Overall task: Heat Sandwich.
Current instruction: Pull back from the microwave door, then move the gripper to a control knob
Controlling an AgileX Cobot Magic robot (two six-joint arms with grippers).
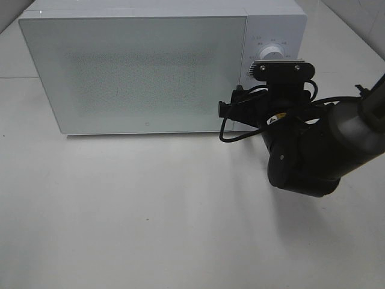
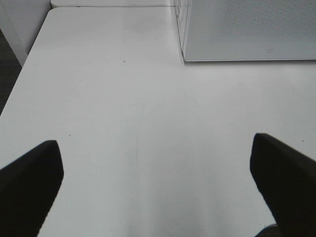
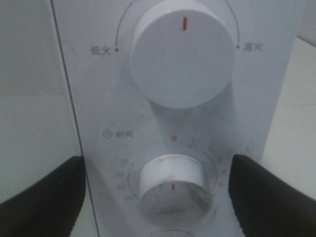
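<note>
The right gripper (image 3: 158, 195) stood wide open and held nothing. Its two dark fingers (image 3: 47, 197) flanked the timer knob (image 3: 173, 183) without touching it. The knob lay straight ahead of the jaws, low on the control panel (image 3: 98, 98), its axis pointing out of the panel toward the gripper. Its red mark sat in line below the red zero, so the timer looked unset. The larger power knob (image 3: 181, 52) sat above it on the same panel, clear of the fingers.

The left gripper (image 2: 158, 187) was also spread wide and empty. It hung over bare table (image 2: 123, 98) well short of the microwave's near corner, far from either knob. The right arm was plainly the nearer one for the dial.

The microwave (image 1: 138, 72) stood toward the far edge of the table, with its door (image 1: 90, 108) shut flush. The sandwich showed in none of the views. It was probably behind the frosted door, but that could not be confirmed. If so, the coming move would be a short advance onto the timer knob, then a pinch and a twist.
</note>
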